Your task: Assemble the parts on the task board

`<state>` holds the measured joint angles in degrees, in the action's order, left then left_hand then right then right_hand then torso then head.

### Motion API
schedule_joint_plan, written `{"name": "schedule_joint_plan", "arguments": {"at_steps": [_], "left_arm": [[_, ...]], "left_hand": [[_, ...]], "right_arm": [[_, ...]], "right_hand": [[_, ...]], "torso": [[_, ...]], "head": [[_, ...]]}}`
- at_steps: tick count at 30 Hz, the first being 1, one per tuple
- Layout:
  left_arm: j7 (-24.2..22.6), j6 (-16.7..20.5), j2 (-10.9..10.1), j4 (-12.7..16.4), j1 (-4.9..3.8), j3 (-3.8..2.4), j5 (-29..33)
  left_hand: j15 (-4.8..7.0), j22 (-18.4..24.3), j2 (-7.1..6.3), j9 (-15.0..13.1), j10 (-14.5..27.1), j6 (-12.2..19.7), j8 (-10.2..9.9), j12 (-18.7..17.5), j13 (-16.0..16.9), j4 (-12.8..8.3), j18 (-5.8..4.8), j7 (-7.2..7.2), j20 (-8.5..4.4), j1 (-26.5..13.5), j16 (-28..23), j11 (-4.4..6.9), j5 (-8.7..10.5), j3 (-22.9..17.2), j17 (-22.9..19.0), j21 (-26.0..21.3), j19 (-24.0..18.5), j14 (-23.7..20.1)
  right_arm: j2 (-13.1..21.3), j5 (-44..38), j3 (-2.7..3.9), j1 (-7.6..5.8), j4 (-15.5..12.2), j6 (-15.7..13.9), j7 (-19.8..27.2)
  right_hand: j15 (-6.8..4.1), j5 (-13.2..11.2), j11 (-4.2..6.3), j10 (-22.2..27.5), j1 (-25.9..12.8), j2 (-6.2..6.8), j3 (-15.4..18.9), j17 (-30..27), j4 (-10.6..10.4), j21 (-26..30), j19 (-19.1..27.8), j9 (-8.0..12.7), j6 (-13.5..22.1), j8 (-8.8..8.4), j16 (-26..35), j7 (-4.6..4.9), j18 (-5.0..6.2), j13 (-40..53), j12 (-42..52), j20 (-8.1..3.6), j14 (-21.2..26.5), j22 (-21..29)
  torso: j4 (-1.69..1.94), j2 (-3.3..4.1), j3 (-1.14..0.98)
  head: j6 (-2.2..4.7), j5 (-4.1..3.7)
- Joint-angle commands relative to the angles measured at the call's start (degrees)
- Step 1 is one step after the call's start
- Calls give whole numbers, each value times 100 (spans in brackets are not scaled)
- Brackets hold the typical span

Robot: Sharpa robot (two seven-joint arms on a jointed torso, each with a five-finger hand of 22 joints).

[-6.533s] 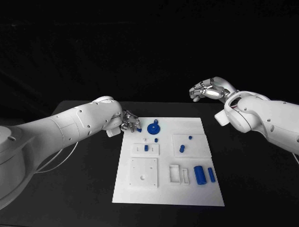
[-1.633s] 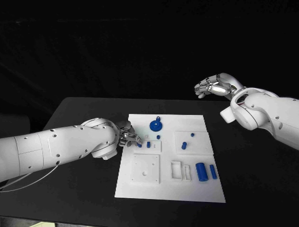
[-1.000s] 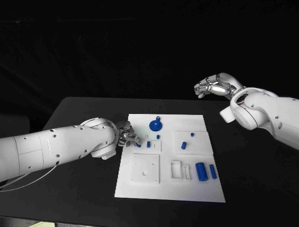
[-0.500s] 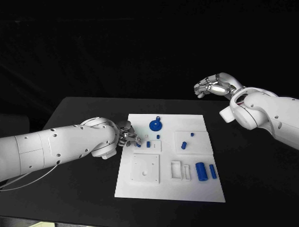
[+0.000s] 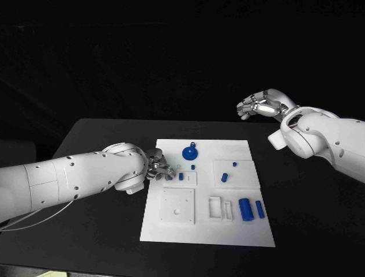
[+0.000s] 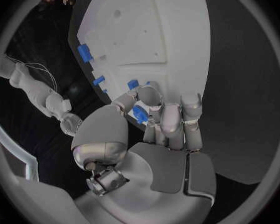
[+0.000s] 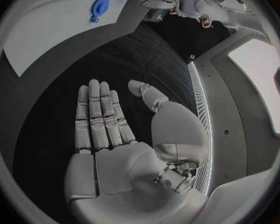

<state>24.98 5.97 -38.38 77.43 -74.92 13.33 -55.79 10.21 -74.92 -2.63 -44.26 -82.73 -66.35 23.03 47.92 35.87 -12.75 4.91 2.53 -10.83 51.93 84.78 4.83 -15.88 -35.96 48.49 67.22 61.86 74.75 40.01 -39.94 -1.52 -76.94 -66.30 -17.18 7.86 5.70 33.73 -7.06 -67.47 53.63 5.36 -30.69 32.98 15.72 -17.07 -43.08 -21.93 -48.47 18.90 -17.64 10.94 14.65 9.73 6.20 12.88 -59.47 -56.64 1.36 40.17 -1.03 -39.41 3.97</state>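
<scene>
Left wrist view: the left hand pinches a small blue part between thumb and fingers; the other fingers lie close alongside.
Head view, left hand: the left hand sits at the left edge of the task board, left of the frame's centre, over the board's upper-left block.
Held part, place: at the fingertips; whether it touches the board cannot be told.
Held part, axis: short piece, its long axis not readable.
Key relation: the blue pegs in the small block lie just right of the fingertips in the head view, and the seat, the block's left slot, is right at the fingertips.
Nearer hand: left, by far.
Right hand: the right hand is raised in the upper right of the frame, well apart from the board; its fingers are partly curled, holding nothing.
Other parts: blue disc at the board's top; blue cylinders at lower right, untouched.
Worktop: black worktop carries the board.
</scene>
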Motion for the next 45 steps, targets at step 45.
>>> {"name": "schedule_joint_plan", "arguments": {"at_steps": [45], "left_arm": [[-869,730,-389,209,-80,-386,515]], "left_hand": [[-582,398,-1078,472,1795,1444,-370,-1504,-922,420,-215,471,108,828,-1892,-627,690,-107,-1208,-1351,-1476,-1593]], "right_arm": [[9,-13,2,23,55,60,52]], "right_hand": [[49,42,4,-44,-12,25,41,10,4,45,1,12,47,-23,32,11,35,-8,-37,21,-8,-5]], "torso": [[4,1,11]], "head": [[61,-91]]}}
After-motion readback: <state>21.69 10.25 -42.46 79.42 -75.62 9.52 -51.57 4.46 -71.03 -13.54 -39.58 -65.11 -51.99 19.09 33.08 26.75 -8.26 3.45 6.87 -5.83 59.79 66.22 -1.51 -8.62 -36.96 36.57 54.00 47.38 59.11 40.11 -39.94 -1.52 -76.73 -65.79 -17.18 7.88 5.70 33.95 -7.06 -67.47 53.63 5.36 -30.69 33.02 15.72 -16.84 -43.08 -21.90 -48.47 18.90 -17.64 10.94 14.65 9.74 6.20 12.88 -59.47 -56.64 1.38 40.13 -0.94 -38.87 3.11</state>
